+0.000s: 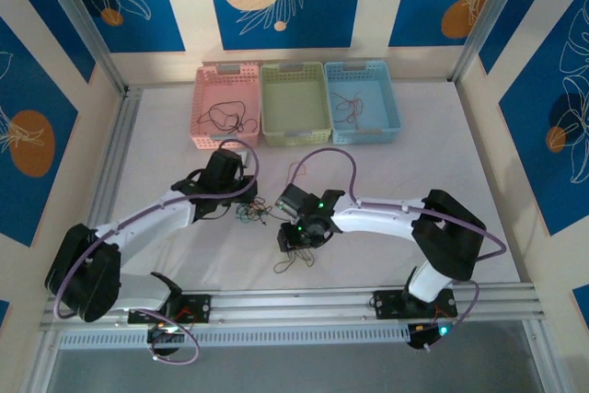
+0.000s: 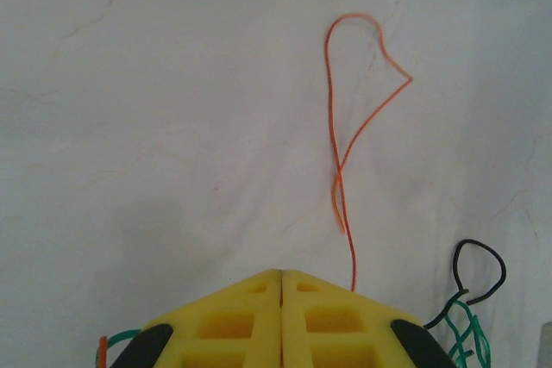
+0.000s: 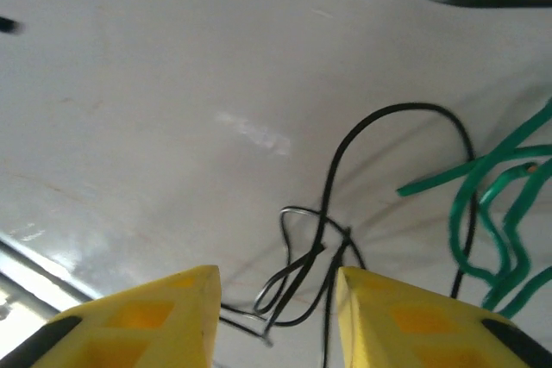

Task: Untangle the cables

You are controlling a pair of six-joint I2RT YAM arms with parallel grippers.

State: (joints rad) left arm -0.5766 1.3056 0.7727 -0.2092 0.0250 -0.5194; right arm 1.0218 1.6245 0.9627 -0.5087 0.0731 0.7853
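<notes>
Two arms of mine lean in over the white table (image 1: 184,135) and meet near the middle of the top view, with three baskets (image 1: 294,67) along the far edge. Between the wrists lies the small knot of cables (image 1: 250,215), one loose end trailing toward the lower centre. My left gripper (image 2: 282,275) has its jaws pressed flush together. An orange strand (image 2: 335,127) rises from just beside its right finger and loops toward the upper middle of that frame, but I cannot tell whether anything is pinched. My right gripper (image 3: 276,277) stands part open and holds nothing. A black strand (image 3: 323,230) loops in the gap between its fingers, and a green strand (image 3: 483,204) kinks away at the right edge. I judge these wires near weightless, limp yet springy, thin enough to slip from a loose pinch, and likely to drag the whole knot along. The best hold looks to be the black loop where it crosses between my right fingers, clear of the green.
</notes>
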